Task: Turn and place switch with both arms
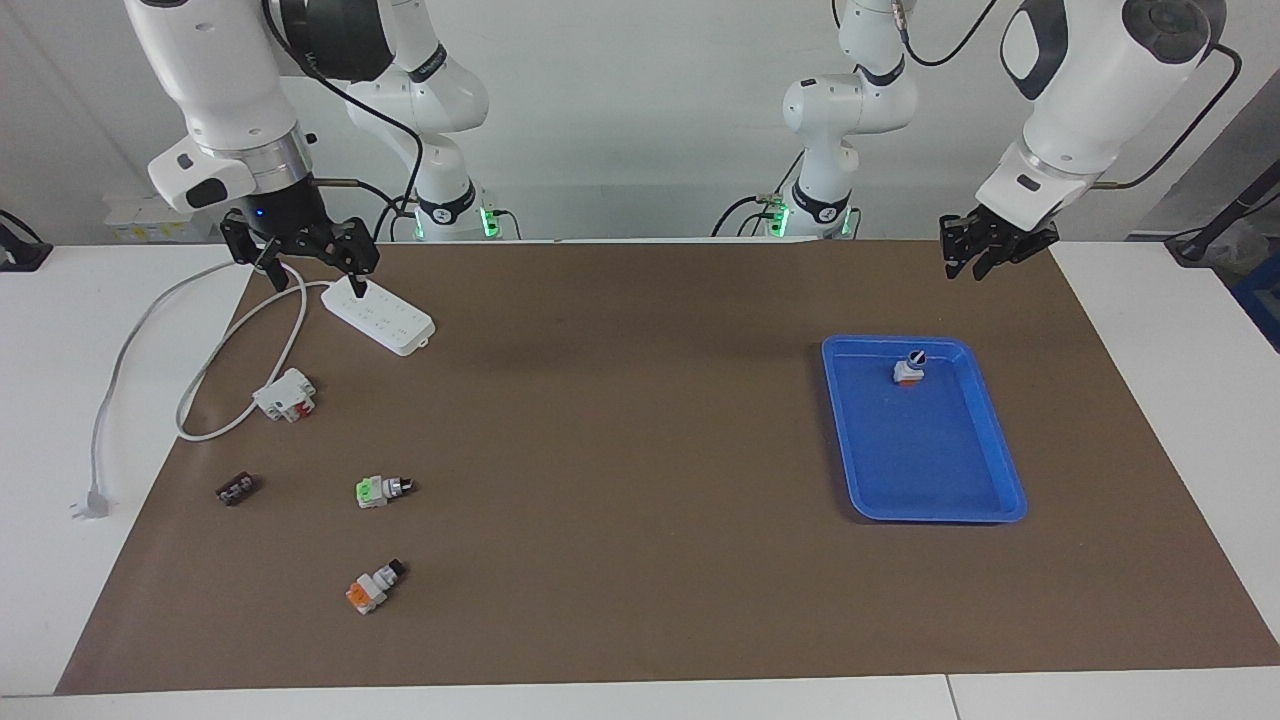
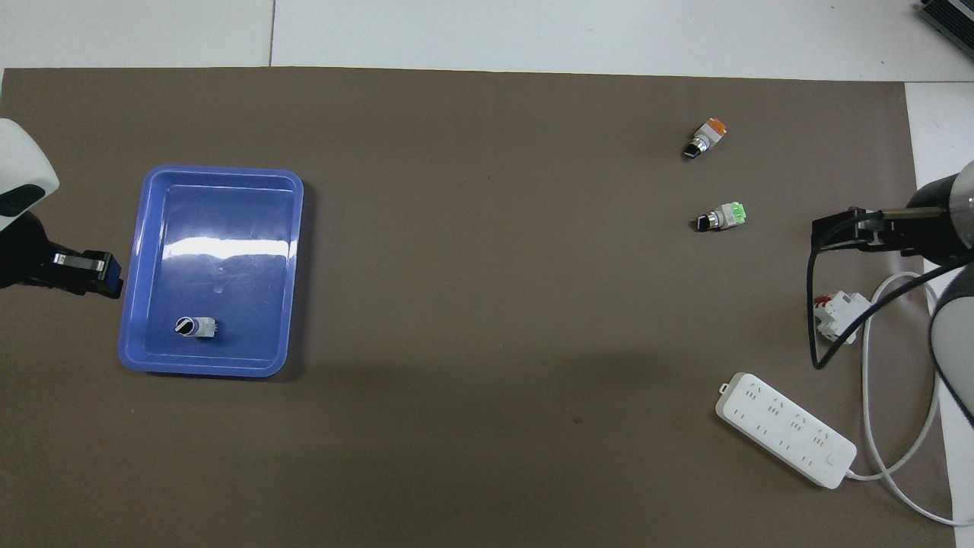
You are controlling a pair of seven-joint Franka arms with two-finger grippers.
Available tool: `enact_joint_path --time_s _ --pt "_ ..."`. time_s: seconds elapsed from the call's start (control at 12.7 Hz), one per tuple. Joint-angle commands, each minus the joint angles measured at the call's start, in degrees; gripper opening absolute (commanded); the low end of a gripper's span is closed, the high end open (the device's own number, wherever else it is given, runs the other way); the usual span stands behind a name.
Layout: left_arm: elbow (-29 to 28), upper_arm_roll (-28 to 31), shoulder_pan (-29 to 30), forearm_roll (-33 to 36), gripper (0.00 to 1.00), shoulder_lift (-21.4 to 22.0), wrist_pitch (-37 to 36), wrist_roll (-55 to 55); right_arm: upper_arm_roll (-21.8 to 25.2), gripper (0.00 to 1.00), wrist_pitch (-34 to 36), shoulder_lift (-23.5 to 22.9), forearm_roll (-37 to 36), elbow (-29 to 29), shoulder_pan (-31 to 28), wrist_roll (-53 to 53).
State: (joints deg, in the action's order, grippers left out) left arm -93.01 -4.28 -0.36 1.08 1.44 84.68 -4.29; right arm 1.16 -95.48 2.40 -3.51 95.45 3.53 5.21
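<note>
Standing upright in the blue tray (image 1: 1000, 500), knob up: the switch (image 1: 909, 368), at the tray end nearest the robots. Placement looks done, judging by how it sits. Turning presumably done too, since knob faces up, but can't confirm from this alone.

Left end effector (image 1: 975, 262) is up in the air over bare mat, clear of the tray, switch below and well apart from it. Empty; fingers seem partly apart, can't tell open vs shut for sure. Right end effector (image 1: 312, 272) is over the mat, clear of the white power strip (image 1: 383, 315), fingers spread wide, nothing held; waiting.

Left to do: likely only arm retreat. A second green-ended switch (image 1: 381, 490) and an orange-ended switch (image 1: 374, 585) lie on the table, well below the right end effector, untouched.

Switch look: white body, silver collar, black knob w/ pale pointer line. Green end hidden underneath.
</note>
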Motion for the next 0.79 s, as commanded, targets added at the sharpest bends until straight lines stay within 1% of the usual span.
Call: enact_joint_path --time_s 0.0,0.08,0.16,0.24,0.31,0.47,0.71 --pt "3.4 0.2 -1.0 -1.2 0.59 -2.2 -1.5 0.0 0.5 1.0 2.2 0.0 2.9 -0.7 0.2 -3.6" --pt "3.5 0.2 -1.0 -1.9 0.73 -2.3 -0.4 0.2 0.5 1.0 2.2 0.1 5.6 -0.5 0.0 -3.5" --pt "3.5 0.1 -1.0 -1.5 0.81 -2.2 2.6 0.2 0.5 1.0 1.9 0.2 5.8 -0.4 0.0 -3.6" --pt "2.9 0.1 -1.0 -1.9 0.86 -2.2 4.9 0.4 0.5 1.0 1.9 0.2 5.8 -0.3 0.1 -2.9" --pt "2.9 0.1 -1.3 -2.0 0.86 -2.2 5.4 0.5 0.5 1.0 1.8 0.2 5.8 -0.3 0.2 -2.8" --pt "3.3 0.2 -2.1 -1.4 0.9 -2.8 7.3 0.6 0.5 1.0 1.8 0.2 4.9 -0.4 0.3 -3.0" --pt "3.2 1.3 -3.7 -1.3 0.89 -2.8 9.5 0.7 0.7 1.0 2.1 0.2 4.8 -1.3 -1.1 -3.3"
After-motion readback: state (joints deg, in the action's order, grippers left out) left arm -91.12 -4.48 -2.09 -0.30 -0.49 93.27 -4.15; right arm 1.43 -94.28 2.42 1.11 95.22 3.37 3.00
